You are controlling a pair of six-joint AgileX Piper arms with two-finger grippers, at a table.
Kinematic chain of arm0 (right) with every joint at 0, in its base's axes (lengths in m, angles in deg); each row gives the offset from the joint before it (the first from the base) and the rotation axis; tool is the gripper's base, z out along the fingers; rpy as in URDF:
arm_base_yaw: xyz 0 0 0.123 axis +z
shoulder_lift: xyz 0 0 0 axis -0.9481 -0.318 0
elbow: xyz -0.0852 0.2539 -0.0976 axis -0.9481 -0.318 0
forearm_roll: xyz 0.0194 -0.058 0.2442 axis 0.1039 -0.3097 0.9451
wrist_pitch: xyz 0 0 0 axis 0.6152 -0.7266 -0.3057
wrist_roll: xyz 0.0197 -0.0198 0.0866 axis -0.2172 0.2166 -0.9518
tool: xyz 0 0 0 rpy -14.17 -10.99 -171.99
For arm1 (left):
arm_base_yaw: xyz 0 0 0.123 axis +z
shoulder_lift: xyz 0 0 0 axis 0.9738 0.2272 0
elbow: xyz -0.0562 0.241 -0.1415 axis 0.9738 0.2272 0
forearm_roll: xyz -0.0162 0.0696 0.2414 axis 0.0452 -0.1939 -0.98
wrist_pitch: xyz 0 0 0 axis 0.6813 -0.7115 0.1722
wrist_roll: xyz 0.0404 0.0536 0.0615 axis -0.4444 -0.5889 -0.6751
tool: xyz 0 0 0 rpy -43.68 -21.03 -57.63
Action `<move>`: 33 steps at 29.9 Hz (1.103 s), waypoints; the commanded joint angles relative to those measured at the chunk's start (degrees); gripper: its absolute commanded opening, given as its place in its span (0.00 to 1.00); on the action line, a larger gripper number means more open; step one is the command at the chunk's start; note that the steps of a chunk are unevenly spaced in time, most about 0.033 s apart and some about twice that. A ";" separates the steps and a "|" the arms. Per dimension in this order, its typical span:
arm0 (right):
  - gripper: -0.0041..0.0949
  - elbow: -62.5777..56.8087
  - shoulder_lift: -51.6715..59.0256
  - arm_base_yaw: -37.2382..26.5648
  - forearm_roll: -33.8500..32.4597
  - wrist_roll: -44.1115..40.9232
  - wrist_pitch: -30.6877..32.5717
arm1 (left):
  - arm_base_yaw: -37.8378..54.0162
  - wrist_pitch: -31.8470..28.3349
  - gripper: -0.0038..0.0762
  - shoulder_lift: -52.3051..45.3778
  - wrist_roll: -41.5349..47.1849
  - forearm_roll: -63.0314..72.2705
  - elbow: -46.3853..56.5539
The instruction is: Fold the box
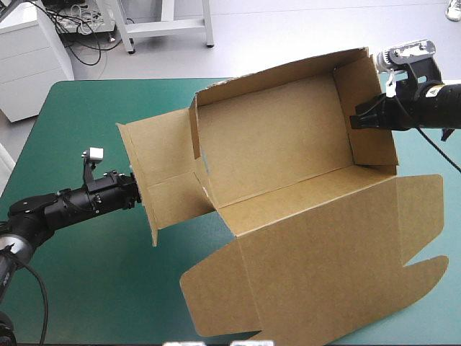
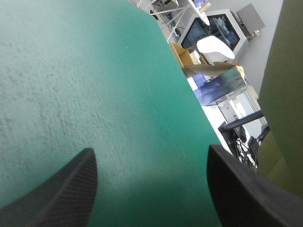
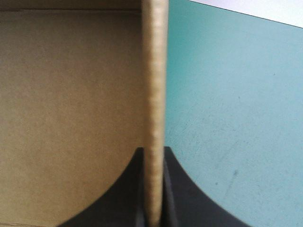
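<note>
The brown box [image 1: 274, 137] stands as an open tray tilted up on the teal-green table, with its lid [image 1: 324, 267] flat toward the near edge. My right gripper [image 1: 358, 121] is shut on the box's right end wall [image 3: 154, 94], whose edge runs up between its black fingers [image 3: 177, 189]. On the left, an end flap [image 1: 155, 169] stands splayed outward. My left gripper [image 1: 140, 193] is just outside that flap. In the left wrist view this gripper [image 2: 150, 150] is open over bare cover, and the brown board [image 2: 284, 94] is beside one finger.
Bare teal-green cover [image 1: 101, 288] lies at the near left under the left arm. The table's far edge [image 1: 144, 81] runs close behind the box. The lid's tabs [image 1: 425, 216] reach toward the table's right side.
</note>
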 commanded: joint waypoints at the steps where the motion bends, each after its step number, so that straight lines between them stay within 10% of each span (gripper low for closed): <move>1: 0.02 1.42 1.48 0.18 2.15 -1.96 -4.65 | -2.56 7.63 0.64 -2.13 -0.46 4.91 -2.40; 33: 0.02 1.42 0.05 10.95 -8.25 -11.16 -14.98 | -8.96 7.63 0.67 -6.41 5.56 8.70 -15.59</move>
